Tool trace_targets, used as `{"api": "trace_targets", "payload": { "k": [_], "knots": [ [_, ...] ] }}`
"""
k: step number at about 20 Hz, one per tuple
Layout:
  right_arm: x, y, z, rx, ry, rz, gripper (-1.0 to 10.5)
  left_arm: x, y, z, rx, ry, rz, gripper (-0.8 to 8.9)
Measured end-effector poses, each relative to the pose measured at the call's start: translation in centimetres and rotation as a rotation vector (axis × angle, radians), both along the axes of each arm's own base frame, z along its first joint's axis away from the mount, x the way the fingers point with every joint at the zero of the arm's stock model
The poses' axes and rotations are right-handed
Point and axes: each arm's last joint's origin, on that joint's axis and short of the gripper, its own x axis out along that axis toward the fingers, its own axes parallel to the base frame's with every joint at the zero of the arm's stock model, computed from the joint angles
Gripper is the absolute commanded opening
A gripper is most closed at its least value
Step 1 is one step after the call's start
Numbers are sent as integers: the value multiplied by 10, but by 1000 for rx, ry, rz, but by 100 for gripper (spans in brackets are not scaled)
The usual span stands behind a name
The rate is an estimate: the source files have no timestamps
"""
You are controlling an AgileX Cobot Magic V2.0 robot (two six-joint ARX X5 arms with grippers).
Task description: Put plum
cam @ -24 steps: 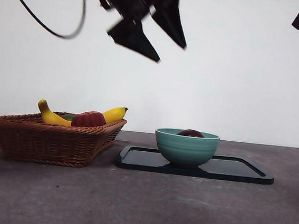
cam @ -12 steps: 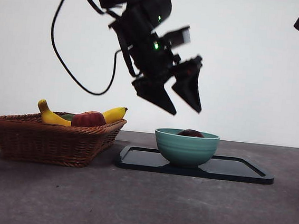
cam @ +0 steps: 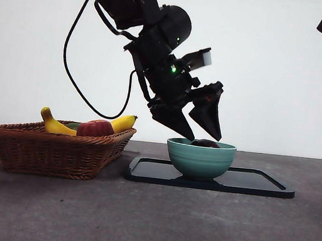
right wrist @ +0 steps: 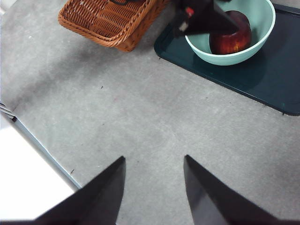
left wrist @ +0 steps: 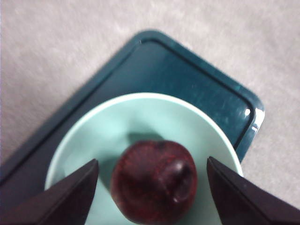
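You see a teal bowl (cam: 201,158) standing on a dark tray (cam: 257,183) on the grey worktop (cam: 151,222). Just beside the tray sits your wicker basket (cam: 50,149), holding a banana (cam: 58,125) and a red apple (cam: 96,128).

A matte black articulated arm (cam: 152,34) fills the upper middle of the front view, with small green indicator lights (cam: 173,69), a pale rectangular block (cam: 201,58), a looping black cable (cam: 79,84), and pointed triangular black jaws.
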Motion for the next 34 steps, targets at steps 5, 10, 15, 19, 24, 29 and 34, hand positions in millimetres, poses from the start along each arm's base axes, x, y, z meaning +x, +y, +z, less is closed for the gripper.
{"api": "trace_targets", "payload": {
  "k": [5, 10, 15, 19, 24, 29, 34],
  "knots": [
    [0, 0, 0, 0, 1, -1, 199, -3, -6, -7, 8, 9, -15, 375],
    [0, 0, 0, -2, 5, 0, 199, -1, -7, -16, 23, 23, -17, 374],
    [0, 0, 0, -2, 5, -1, 199, -2, -7, -16, 35, 20, -28, 368],
    [0, 0, 0, -2, 6, -1, 199, -2, -7, -17, 40, 18, -32, 266],
    [-1, 0, -1, -7, 18, 0, 199, -2, -7, -17, 41, 18, -32, 266],
    [-1, 0, -1, -7, 18, 0, 199, -1, -8, -11, 40, 20, -28, 266],
    [-1, 0, -1, -7, 17, -1, 199, 2, -10, 20, 41, 35, -18, 266]
  ]
}}
